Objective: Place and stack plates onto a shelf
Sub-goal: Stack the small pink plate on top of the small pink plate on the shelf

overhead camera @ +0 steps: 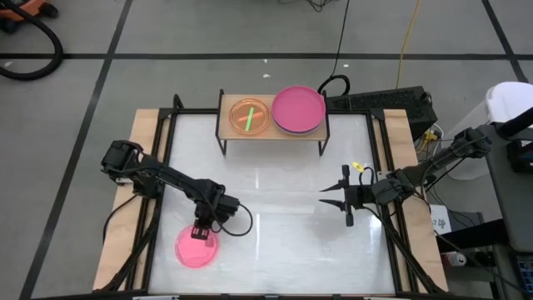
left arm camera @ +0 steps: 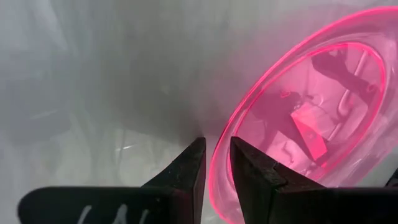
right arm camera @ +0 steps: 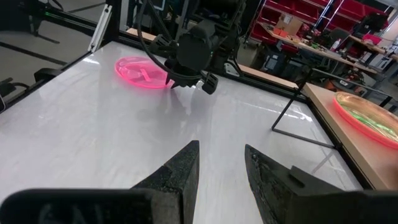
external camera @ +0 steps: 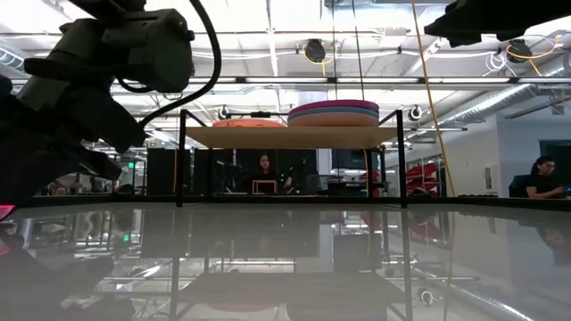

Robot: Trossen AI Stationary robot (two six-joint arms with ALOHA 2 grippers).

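A hot-pink plate (overhead camera: pixel 197 248) lies flat on the white tabletop at the near left. My left gripper (overhead camera: pixel 200 234) points steeply down over the plate's far rim. In the left wrist view this gripper (left arm camera: pixel 216 155) is open by a narrow gap, and the rim (left arm camera: pixel 217 186) runs under that gap. On the shelf (overhead camera: pixel 279 133) at the far side rest an orange plate with green in it (overhead camera: pixel 250 117) and a stack topped by a magenta plate (overhead camera: pixel 298 109). My right gripper (overhead camera: pixel 326 197) hovers open at mid right, holding nothing. My left gripper comes from above and slanting, one finger (left arm camera: pixel 193 165) outside the hot-pink plate's far rim (left arm camera: pixel 214 177) and the other over its inside. I cannot tell whether either finger touches the rim. The plate lies flat on the table.
The shelf's thin black legs (overhead camera: pixel 222 143) stand on the far part of the table. Wooden strips (overhead camera: pixel 137 167) run along the table's left and right edges. White tabletop (overhead camera: pixel 275 217) lies between the two arms. People sit in the room beyond (external camera: pixel 264 166).
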